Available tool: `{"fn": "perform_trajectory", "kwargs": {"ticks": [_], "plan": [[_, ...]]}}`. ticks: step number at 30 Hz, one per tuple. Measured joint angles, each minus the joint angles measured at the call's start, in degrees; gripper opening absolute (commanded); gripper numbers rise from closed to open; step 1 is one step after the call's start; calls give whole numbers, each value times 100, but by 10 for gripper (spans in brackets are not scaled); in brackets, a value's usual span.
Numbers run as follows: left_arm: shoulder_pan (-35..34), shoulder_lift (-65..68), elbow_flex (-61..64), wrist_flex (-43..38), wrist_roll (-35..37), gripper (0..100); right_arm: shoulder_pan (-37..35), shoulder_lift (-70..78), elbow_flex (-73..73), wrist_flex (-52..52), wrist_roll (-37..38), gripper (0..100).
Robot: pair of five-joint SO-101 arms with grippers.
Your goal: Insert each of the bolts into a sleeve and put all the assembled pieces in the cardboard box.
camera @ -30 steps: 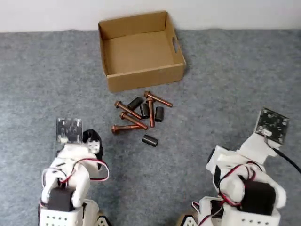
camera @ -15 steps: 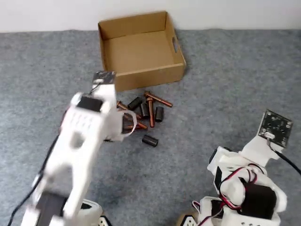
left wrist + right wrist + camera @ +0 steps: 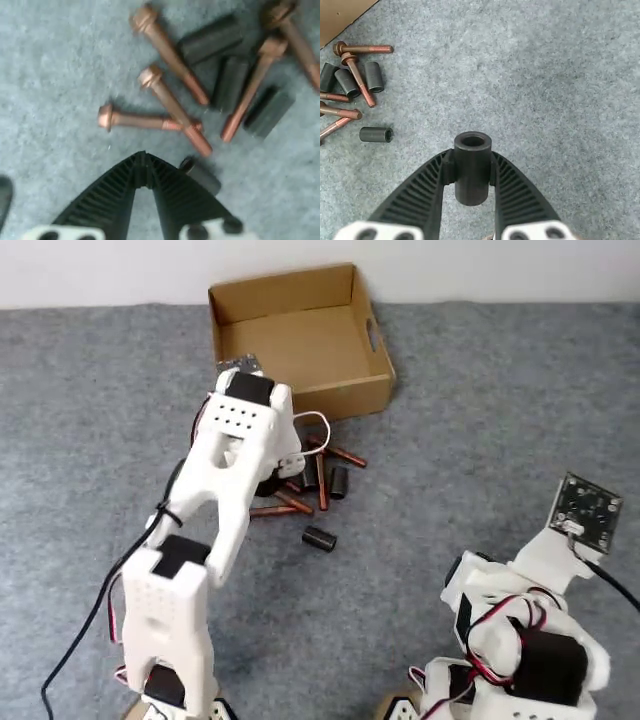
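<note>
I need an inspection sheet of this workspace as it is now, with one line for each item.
Surface: grey carpet-like mat, flat, no stains seen.
Job's things: five copper bolts and four black sleeves lie loose in one pile in front of the cardboard box; no piece seen inside the box; a fifth sleeve is in the right gripper.
Clutter: nothing seen.
Grippers: left gripper shut and empty, over the pile; right gripper shut on the fifth sleeve, apart from the pile.
Cables: black cable runs off from the right arm; red and white wires on that arm.
Surroundings: white wall behind the mat.
</note>
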Motion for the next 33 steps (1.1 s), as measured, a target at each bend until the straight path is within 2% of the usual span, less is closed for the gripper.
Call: {"fn": "perform_trajectory", "kwargs": {"ticks": [4, 21, 29, 33], "plan": [[-26, 484, -316, 0, 0, 204, 0, 0, 0, 0, 0, 8], [-44, 1301, -413, -378, 0, 203, 0, 0, 0, 0, 0, 8], [-712, 1363, -440, -651, 18, 202, 0, 0, 0, 0, 0, 8], [-686, 1371, -440, -659, 9, 202, 0, 0, 0, 0, 0, 8]]}}
